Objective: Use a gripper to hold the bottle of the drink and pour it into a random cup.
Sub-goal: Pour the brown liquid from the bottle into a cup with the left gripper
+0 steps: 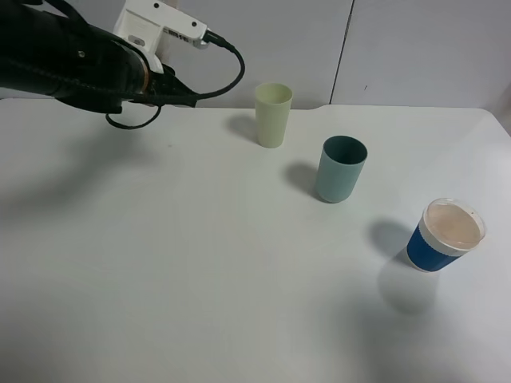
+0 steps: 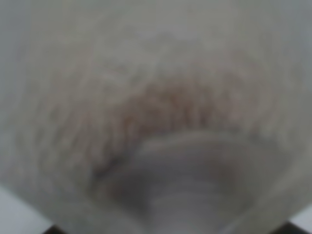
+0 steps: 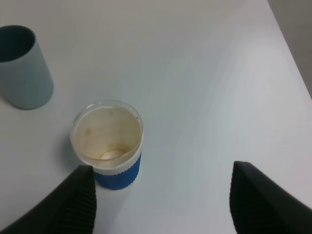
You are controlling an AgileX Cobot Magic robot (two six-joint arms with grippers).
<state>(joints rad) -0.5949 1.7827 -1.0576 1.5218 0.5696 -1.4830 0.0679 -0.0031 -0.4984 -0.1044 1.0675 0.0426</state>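
The left gripper [image 1: 157, 28], a white blocky head on a thick black arm, hangs over the far left of the white worktop [image 1: 200, 263]. Its jaws are closed on the small clear plastic bottle of brown drink [image 2: 161, 112], which is only a close blur in its wrist view. The tall pale yellow-green plastic tumbler [image 1: 273, 116] stands upright towards the back, well apart from it. The right gripper [image 3: 163, 168] holds its black ribbed jaws wide open above a blue white-rimmed cup [image 3: 109, 146].

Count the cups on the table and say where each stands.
3. The pale yellow-green cup stands at the back, the teal cup to its right and nearer, the blue white-rimmed cup nearest, far right. None seems hidden.
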